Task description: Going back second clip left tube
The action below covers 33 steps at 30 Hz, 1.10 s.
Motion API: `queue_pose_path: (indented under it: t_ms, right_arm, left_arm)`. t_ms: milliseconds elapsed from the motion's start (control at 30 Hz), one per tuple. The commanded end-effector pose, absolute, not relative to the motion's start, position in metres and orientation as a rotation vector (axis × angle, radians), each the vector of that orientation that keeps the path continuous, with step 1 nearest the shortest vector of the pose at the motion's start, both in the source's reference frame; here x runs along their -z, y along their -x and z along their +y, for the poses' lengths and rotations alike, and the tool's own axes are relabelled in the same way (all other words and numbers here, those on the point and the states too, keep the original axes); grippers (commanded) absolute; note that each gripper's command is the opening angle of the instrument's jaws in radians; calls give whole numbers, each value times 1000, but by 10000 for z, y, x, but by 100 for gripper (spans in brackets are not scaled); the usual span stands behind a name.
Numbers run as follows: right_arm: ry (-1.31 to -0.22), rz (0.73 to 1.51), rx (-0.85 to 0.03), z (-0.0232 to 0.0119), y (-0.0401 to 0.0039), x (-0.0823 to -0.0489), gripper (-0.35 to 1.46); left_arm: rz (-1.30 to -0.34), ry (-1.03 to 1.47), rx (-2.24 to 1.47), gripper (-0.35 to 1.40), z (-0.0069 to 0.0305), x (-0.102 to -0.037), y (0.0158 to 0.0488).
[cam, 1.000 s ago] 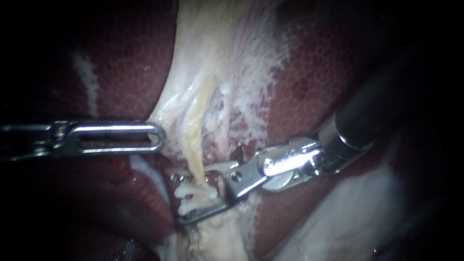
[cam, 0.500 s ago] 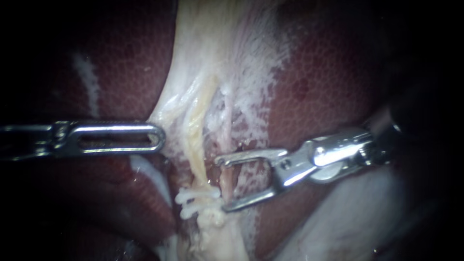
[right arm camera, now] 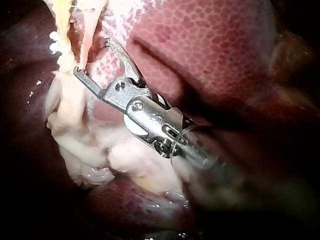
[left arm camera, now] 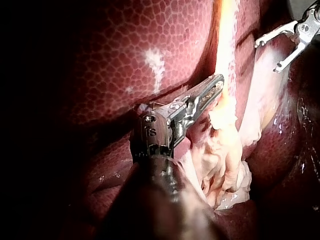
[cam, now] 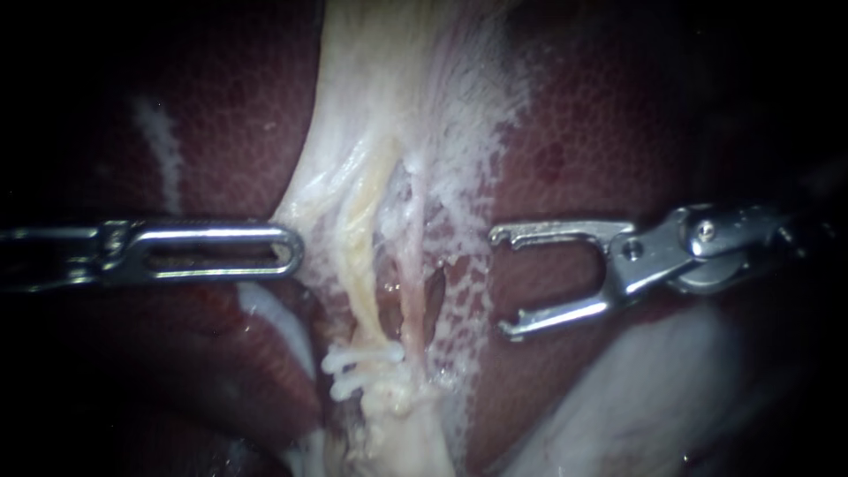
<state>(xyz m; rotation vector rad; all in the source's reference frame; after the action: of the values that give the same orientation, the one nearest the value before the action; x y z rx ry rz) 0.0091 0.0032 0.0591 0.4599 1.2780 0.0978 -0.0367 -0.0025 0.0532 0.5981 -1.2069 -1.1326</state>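
Right tool [cam: 499,283] horizontal, jaws leftward, apart

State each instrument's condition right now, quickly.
Left slotted silver instrument: shut on pale membranous tissue.
Right silver instrument: open, holding nothing.

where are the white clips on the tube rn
Endoscope view, low centre: the white clips sit across the yellowish tube, left of and apart from the right instrument, whose jaws stand open.
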Motion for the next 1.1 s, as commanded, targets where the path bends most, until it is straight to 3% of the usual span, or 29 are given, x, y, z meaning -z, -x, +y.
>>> queue_pose_path:
  t_ms: [33,500,1100]
  right_arm:
    - [-460,1281,-98,33,-91,-590,60]
    - [-460,1281,-98,32,-90,-589,60]
    - [-461,1281,-97,31,-89,-588,60]
  left_arm:
    - [-1205,-598,1133,-35,-25,-532,367]
    - [-1193,-584,1123,-35,-28,-553,375]
    - [-1174,-611,1116,-35,-36,-585,411]
